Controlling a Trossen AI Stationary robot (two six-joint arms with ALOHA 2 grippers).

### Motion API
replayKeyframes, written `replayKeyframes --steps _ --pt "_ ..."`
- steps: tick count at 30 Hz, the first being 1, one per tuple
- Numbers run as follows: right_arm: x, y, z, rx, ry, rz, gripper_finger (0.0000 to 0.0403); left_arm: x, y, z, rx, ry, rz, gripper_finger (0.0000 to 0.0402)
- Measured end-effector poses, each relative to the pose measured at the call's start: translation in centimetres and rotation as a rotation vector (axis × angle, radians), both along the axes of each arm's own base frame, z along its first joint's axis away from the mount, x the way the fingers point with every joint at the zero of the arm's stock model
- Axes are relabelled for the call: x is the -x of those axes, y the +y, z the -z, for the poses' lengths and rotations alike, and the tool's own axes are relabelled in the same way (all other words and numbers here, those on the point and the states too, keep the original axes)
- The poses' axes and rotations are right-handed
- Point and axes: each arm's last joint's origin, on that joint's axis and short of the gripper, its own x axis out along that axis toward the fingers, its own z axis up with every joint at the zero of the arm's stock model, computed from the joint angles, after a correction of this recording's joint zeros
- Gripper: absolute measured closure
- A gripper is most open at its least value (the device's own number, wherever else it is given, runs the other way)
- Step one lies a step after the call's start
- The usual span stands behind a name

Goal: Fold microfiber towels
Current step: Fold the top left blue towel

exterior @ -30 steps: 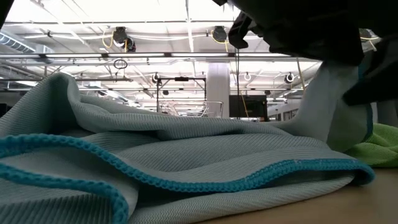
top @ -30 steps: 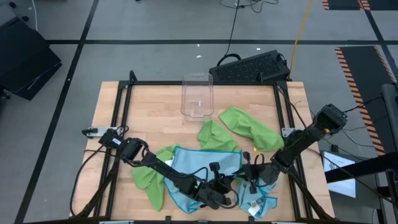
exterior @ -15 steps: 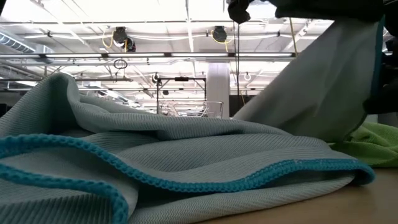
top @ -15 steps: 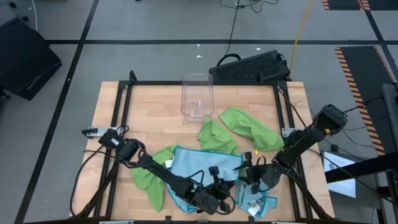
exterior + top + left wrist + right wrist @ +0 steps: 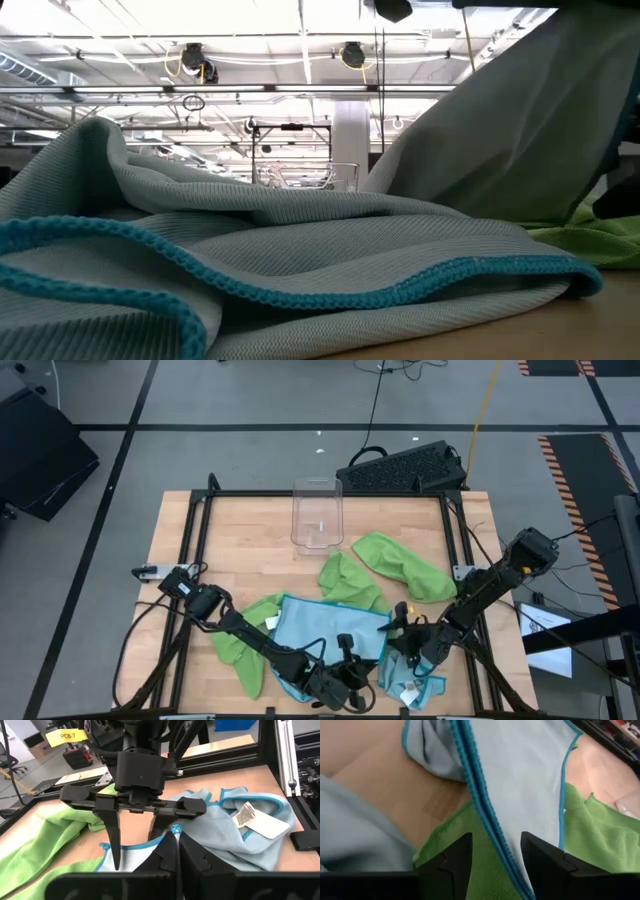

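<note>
Blue towel's white tag point(image 5: 248, 813), left wrist view best

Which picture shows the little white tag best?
The left wrist view: the white tag lies in plain sight on a blue towel. The high view shows it only as a tiny speck. The low and right wrist views don't show it.

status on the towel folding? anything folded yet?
Nothing looks folded: lime green microfiber towels lie crumpled mid-table. In hand: the left gripper is shut on the light blue microfiber towel's teal edge, lifting it; the right gripper stands open beside it. Every towel remains.
</note>
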Motion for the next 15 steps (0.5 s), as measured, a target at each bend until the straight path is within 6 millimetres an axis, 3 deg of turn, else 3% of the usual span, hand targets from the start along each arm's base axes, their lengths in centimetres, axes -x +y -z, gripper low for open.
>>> replayKeyframes --steps 7,15 --pt "0.4 -0.7 0.5 0.134 0.034 0.037 0.0233 0.0 0.0 0.1 0.0 0.009 0.014 0.0397" --pt "0.4 -1.1 0.7 0.206 0.033 0.07 0.0259 0.0 0.0 0.1 -0.001 0.011 0.013 0.0397"
